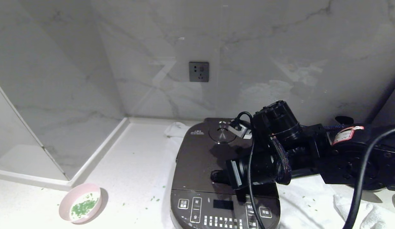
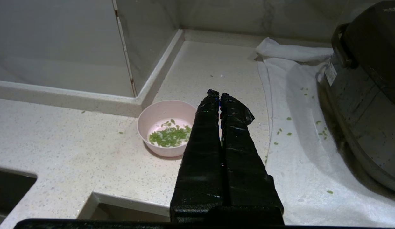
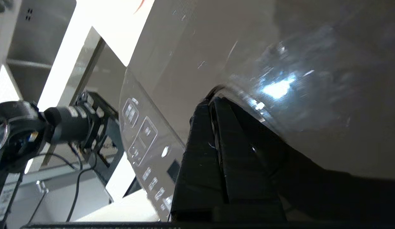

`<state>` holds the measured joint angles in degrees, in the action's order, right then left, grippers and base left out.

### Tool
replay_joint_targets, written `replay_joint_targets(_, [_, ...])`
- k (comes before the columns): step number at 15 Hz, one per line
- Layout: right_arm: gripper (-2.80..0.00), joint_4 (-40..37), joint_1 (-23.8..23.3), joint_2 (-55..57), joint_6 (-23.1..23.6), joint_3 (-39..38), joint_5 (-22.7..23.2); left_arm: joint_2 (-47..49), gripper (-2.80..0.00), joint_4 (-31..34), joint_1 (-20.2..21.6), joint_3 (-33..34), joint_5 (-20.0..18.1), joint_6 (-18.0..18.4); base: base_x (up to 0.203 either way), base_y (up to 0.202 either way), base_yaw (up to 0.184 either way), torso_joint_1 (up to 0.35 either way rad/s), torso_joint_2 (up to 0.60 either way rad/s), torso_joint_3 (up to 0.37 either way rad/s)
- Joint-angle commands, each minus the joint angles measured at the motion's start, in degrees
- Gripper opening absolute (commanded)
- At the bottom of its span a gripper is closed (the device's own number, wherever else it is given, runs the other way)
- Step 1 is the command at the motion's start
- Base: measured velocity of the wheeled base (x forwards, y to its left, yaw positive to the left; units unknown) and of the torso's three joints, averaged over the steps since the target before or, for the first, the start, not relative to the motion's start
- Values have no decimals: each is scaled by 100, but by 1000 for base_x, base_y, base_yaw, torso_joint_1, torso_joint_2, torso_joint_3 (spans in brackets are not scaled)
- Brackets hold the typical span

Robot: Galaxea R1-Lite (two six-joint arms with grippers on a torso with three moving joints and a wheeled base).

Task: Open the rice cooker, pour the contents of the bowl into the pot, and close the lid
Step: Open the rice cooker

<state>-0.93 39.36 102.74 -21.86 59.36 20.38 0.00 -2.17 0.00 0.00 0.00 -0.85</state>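
Rice cooker [image 1: 213,178] stood on a white towel [image 1: 315,203] at the countertop's front edge, lid [image 1: 210,159] down, right gripper [image 3: 213,103] closed empty, tips at the lid's front, pink bowl [image 1: 80,202] of green bits [image 1: 84,205] near the front-left, left gripper [image 2: 219,95] closed, empty, beside the bowl.

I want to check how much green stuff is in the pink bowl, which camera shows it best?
The left wrist view: the bowl sits close, its inside mostly in view. The head view shows it small, at a corner. The right wrist view misses it.
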Motion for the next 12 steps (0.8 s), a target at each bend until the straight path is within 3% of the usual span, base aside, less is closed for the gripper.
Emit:
replay_joint_targets(1, [-280, -22, 1, 18, -13, -82, -2, -9, -280, -3, 0, 82, 0, -2, 0, 0, 0, 0, 0, 0])
replay_joint_targets(12, [-280, -316, 80, -727, -30, 347, -227, -9, -280, -3, 0, 79, 8, -2, 0, 0, 0, 0, 0, 0])
